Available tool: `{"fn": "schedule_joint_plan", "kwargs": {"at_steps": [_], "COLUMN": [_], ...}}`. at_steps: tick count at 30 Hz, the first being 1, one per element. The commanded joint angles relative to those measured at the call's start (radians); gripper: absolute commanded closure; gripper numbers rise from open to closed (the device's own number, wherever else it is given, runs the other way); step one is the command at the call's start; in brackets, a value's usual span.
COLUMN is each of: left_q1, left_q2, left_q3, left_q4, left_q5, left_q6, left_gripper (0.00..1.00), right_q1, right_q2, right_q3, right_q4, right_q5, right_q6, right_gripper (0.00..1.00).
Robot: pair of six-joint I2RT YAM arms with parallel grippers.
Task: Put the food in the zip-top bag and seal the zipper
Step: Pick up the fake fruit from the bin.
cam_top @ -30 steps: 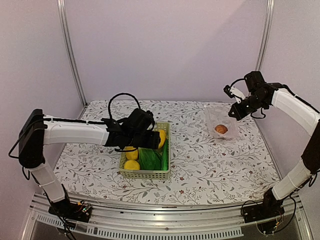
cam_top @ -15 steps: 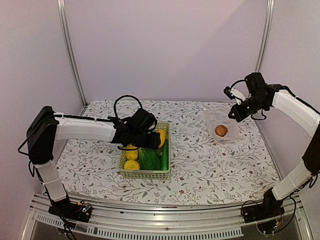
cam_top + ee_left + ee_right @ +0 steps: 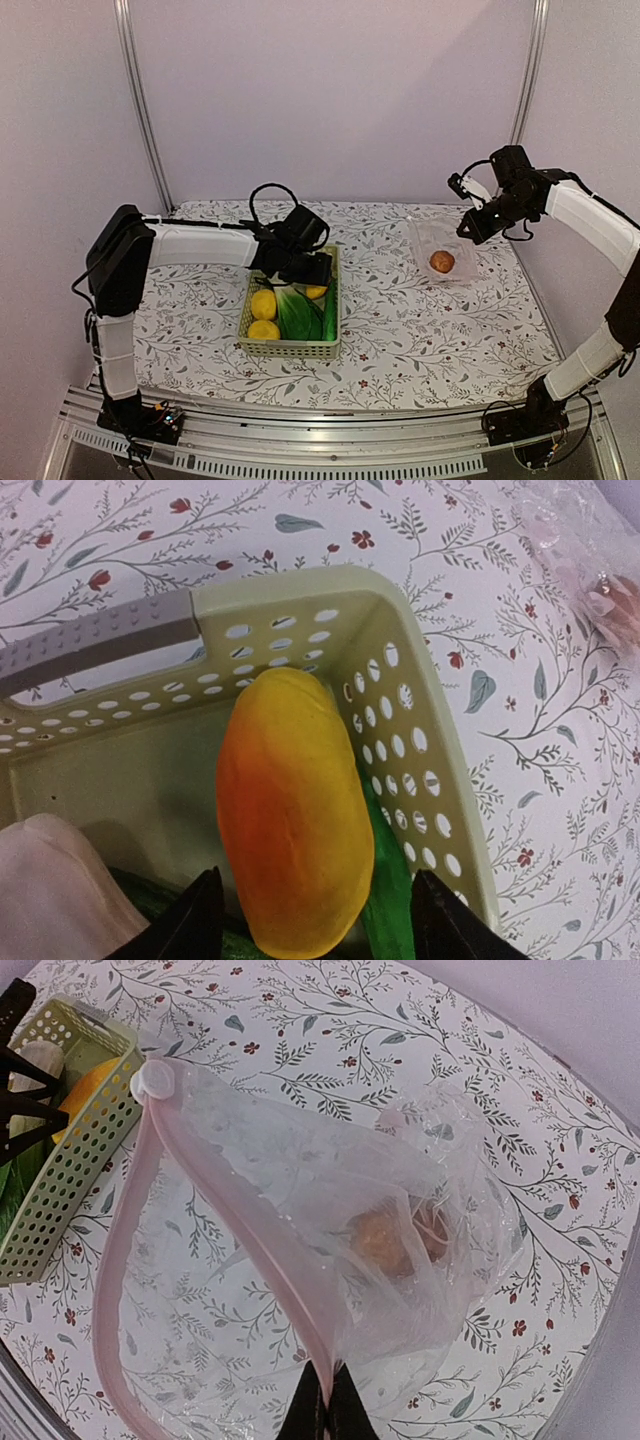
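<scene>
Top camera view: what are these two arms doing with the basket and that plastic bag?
The right gripper pinches the rim of the zip-top bag, holding its mouth open; one brown-orange piece already lies inside. The left gripper is down in the far end of the green basket, fingers open on either side of a yellow-orange fruit, not yet closed on it. Two yellow fruits and leafy greens wait in the basket. The bag is unsealed.

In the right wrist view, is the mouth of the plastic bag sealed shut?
No, on the bag the pink zipper strip spreads in a wide loop, so the mouth stands open.
</scene>
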Motion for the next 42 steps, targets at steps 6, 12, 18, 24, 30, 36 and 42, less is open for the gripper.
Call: {"fn": "schedule_joint_plan", "kwargs": {"at_steps": [6,12,18,24,30,36,42], "left_q1": [0.023,0.038,0.051,0.056,0.057,0.054,0.023], "left_q2": [0.093,0.109,0.129,0.156,0.11,-0.078,-0.234], "left_q3": [0.103,0.101,0.105,0.136,0.118,0.023,-0.045], "left_q4": [-0.111,-0.099,-0.065,-0.056,-0.072,-0.043,0.006], "left_q5": [0.019,0.024,0.044,0.09,0.087,0.076,0.112], "left_q6": [0.007,0.014,0.033,0.029,0.017,0.016,0.022], "left_gripper": [0.37,0.38,0.41,0.46,0.63,0.64,0.64], "right_q1": [0.007,0.01,0.014,0.014,0.015,0.015,0.015], "right_q2": [-0.025,-0.018,-0.019,-0.03,-0.038,-0.057,-0.049], "right_q3": [-0.016,-0.018,-0.014,-0.021,-0.017,-0.027,-0.033], "right_q4": [-0.003,-0.001,-0.006,-0.008,-0.012,-0.007,0.003], "right_q5": [-0.014,-0.019,-0.019,-0.021,-0.01,0.001,-0.008], "right_q6": [0.009,0.013,0.017,0.016,0.017,0.011,0.012], "right_gripper": [1.0,1.0,1.0,1.0,1.0,1.0,1.0]}}
